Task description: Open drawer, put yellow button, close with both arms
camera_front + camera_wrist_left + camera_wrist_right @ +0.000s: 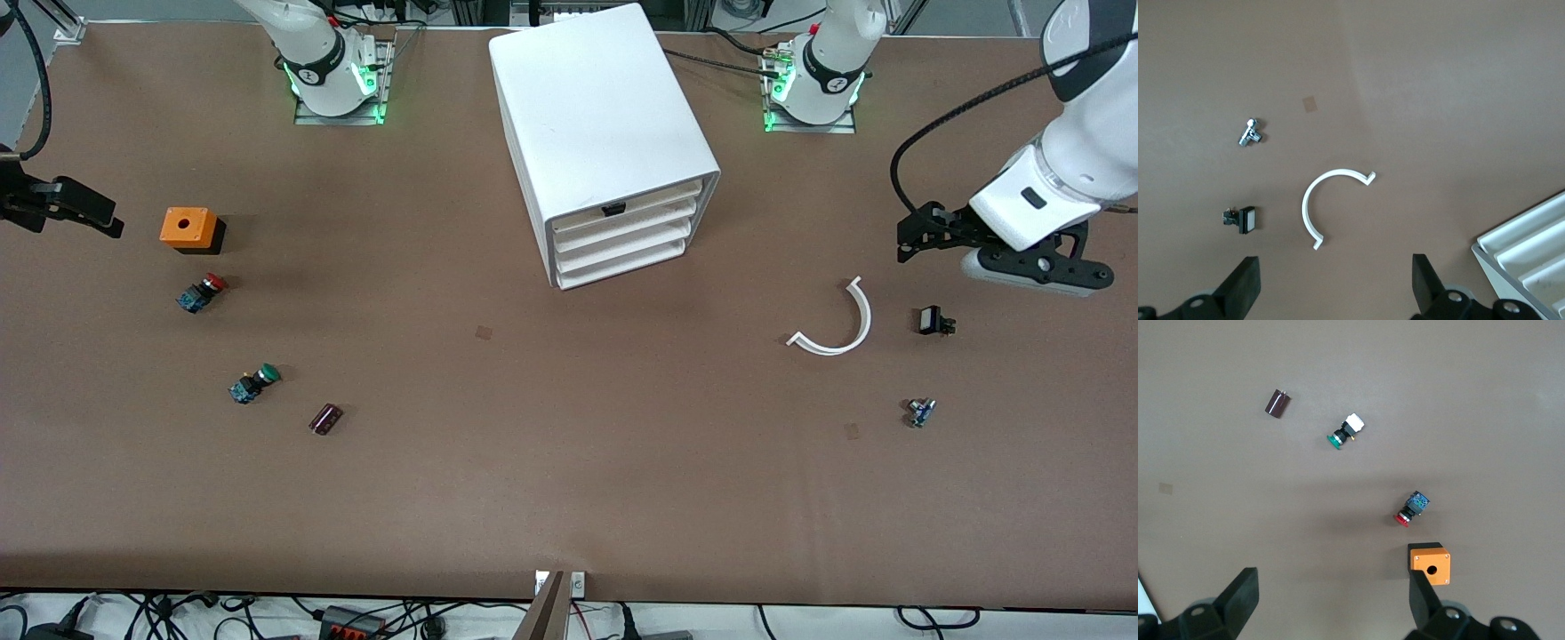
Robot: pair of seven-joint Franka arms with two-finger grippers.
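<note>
1. Left gripper (909, 238): fingers wide apart, holding nothing. It hangs in the upper part of the front view, over the left arm's end of the table, above a white curved strip (836, 324).
2. Right gripper (89, 213): fingers spread and holding nothing, as the right wrist view shows (1333, 597). It hangs at the frame edge over the right arm's end of the table.
3. Task's thing: the orange-yellow button box (188, 228) sits on the table just beside the right gripper's place in the frame. A red push button (203, 292) lies just below it in the picture.
4. Drawer cabinet (605, 133): upper middle of the frame, all four drawers flush. The top drawer's dark handle (613, 210) is visible.
5. Judgement: the box lies outside and the drawers are shut, so a drawer must come open. The handle is small, so the fingers should close squarely on it. The pull should run straight along the drawer's travel, since the cabinet stands angled. The other arm could steady the cabinet.
</note>
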